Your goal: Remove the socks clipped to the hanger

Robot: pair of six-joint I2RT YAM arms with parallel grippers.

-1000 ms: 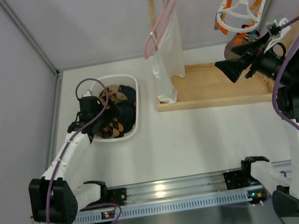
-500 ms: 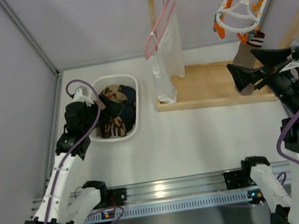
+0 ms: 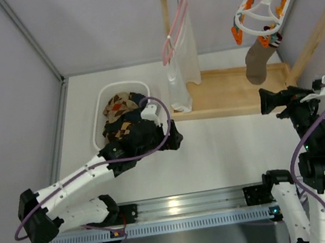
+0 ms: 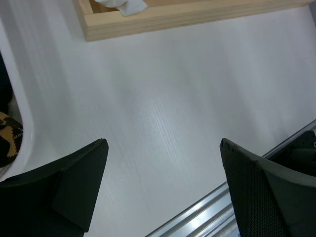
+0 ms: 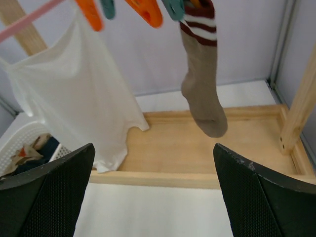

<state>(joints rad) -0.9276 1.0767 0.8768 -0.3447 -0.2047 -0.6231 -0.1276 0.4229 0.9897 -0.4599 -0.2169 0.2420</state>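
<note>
From here I see a soft knit taupe sock hanging under glossy orange plastic clips on the smooth white plastic hanger. The rack tray is bare pale wood. The white top is thin matt cloth. The table is matt white, faintly grained.

Both the left claw and right claw gape wide, holding nothing.
</note>
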